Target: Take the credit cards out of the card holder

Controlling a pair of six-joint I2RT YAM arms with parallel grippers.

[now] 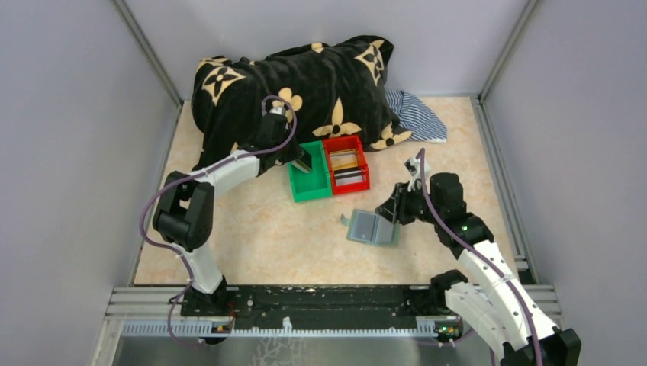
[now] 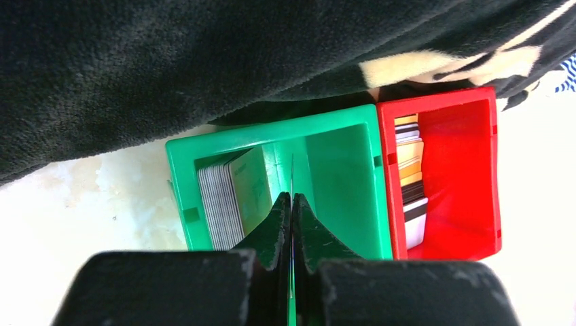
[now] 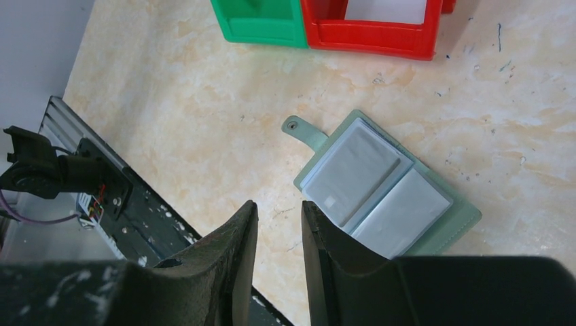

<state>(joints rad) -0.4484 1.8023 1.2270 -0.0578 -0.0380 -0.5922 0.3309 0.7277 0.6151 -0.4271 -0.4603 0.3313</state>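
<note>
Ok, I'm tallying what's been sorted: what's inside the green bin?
A stack of cards stands on edge at one end of the green bin. The left gripper, shut on a thin card, hides the floor nearer the camera.

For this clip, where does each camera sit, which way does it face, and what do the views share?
Top external: above and behind the arm bases, facing down on the table; both arms show.
Left wrist: on the left arm, facing down past the shut left gripper, which pinches a thin card, into the green bin.
Right wrist: on the right arm, facing down past the open right gripper at the open card holder.
Shared: green bin and red bin appear in all three; the card holder in top and right wrist.
</note>
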